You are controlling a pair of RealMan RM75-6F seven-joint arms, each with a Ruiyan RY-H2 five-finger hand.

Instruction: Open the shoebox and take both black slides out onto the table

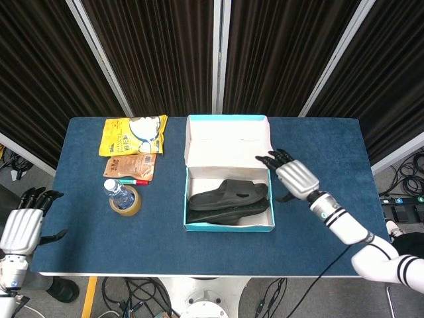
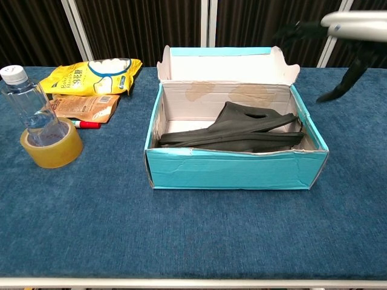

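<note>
Reaching comes next: the shoebox (image 1: 228, 173) already stands open at the desk's (image 1: 86, 238) centre, lid tipped back toward 12 o'clock, with both black slides (image 1: 228, 201) stacked inside. Your right hand (image 1: 291, 175) hovers at the box's 3 o'clock rim, fingers spread and empty. Your left hand (image 1: 23, 225) waits off the desk's 8 o'clock corner, fingers apart. Dip the right hand in and grip the upper slide.

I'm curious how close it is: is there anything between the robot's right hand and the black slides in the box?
Only the shoebox's right wall. In the head view, the right hand hovers beside it, and the black slides lie inside.
</note>
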